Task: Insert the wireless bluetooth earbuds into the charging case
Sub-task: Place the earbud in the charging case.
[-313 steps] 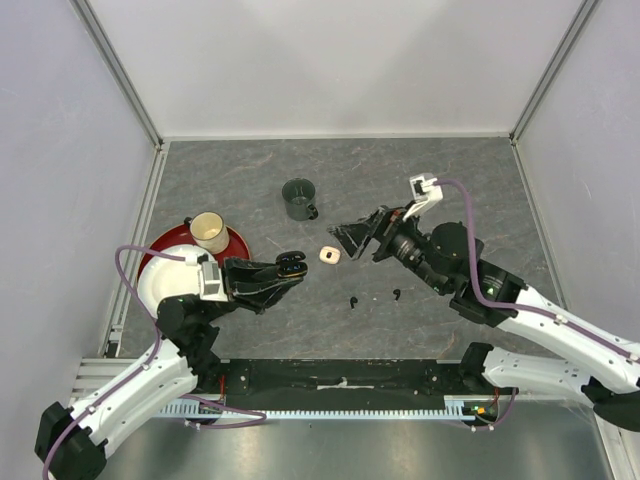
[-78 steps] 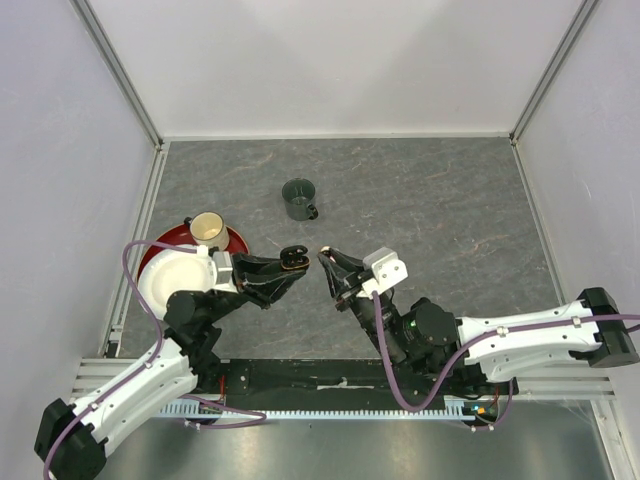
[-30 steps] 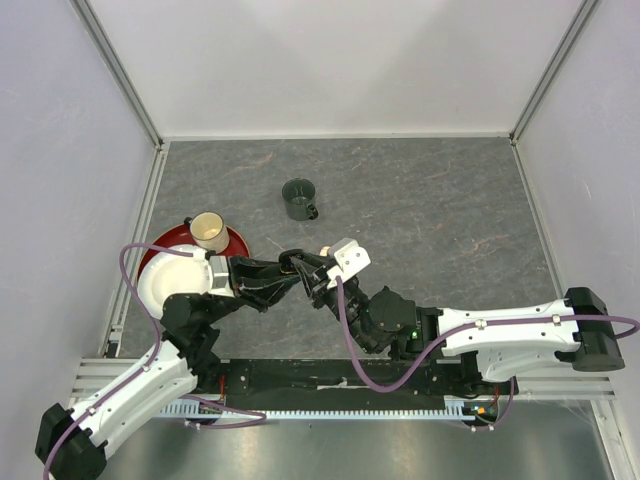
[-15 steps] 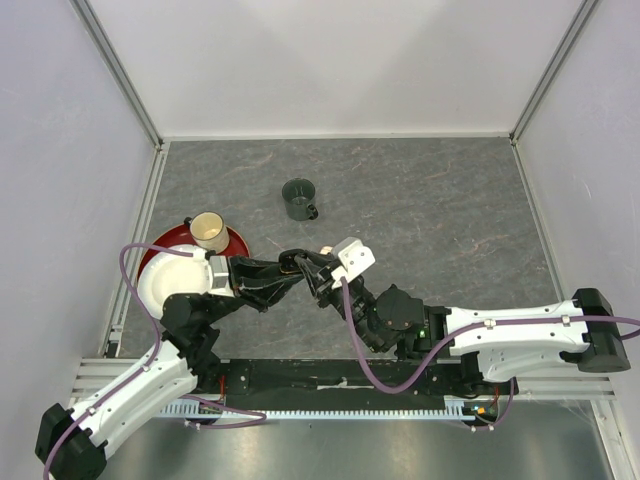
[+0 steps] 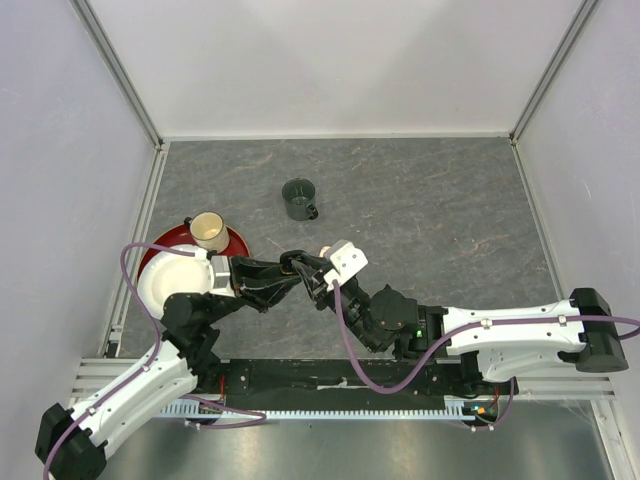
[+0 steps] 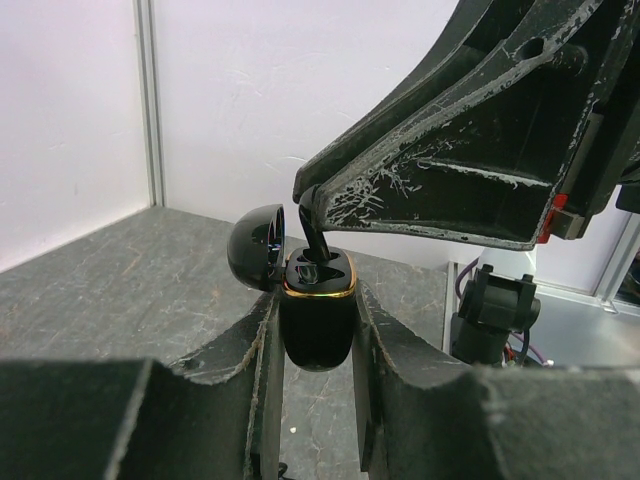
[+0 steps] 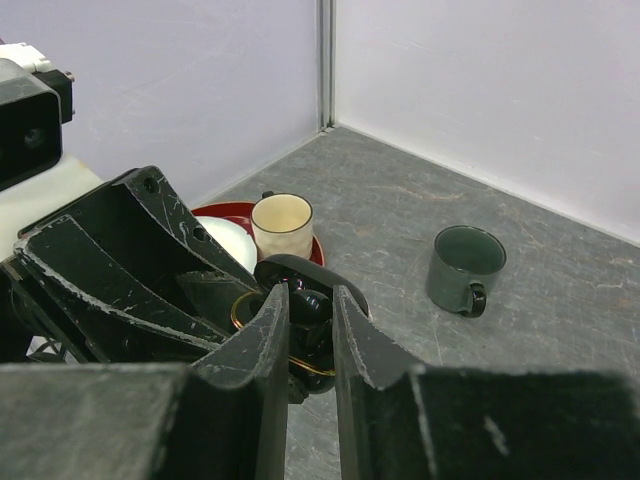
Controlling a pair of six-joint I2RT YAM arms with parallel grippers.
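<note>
My left gripper (image 6: 318, 308) is shut on the black, gold-rimmed charging case (image 6: 318, 325), held upright with its lid (image 6: 256, 247) swung open. My right gripper (image 7: 309, 304) is shut on a black earbud (image 7: 313, 303) right above the case (image 7: 322, 368). In the left wrist view the earbud (image 6: 315, 238) hangs from the right fingertips (image 6: 330, 188) with its stem down in the case's opening. From above, both grippers meet over the table's near middle, the left gripper (image 5: 289, 263) against the right gripper (image 5: 308, 270). The other earbud is on the table, at the bottom edge of the left wrist view.
A dark green mug (image 5: 299, 199) stands behind the grippers. At the left a red plate (image 5: 235, 243) carries a white bowl (image 5: 172, 277) and a cream cup (image 5: 209, 230). A small cream piece (image 5: 324, 250) peeks out beside the right wrist. Walls close in the table.
The right wrist moved left over the case. The left grip is unchanged; the right gripper has closed on the earbud.
</note>
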